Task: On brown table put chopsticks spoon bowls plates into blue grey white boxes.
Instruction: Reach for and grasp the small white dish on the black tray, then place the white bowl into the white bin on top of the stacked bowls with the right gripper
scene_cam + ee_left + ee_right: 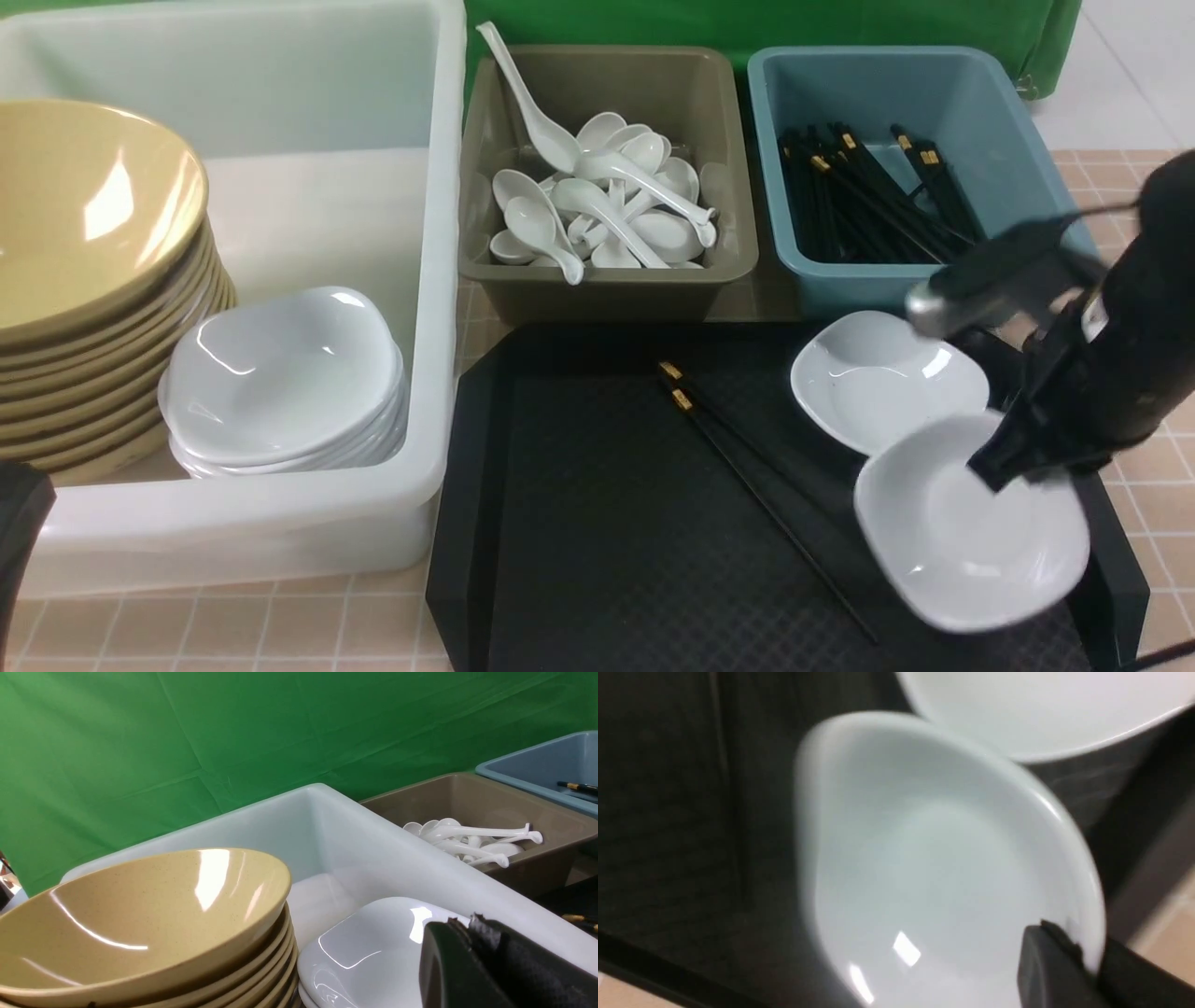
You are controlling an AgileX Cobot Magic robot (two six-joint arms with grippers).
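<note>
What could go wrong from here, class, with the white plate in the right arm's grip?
The right fingers pinch only the rim of the glossy near plate; it may slip. Its far edge looks to touch the second plate, which could get dragged. The chopsticks lie close beside it and might be knocked.

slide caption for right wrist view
Right end effector gripping a white plate by its rim over the black tray.

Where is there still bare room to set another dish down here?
Free: the white tub's floor behind the stacked plates, right of the bowls; the black tray's left half, left of the chopsticks. Crowded: its right side, with two plates.
</note>
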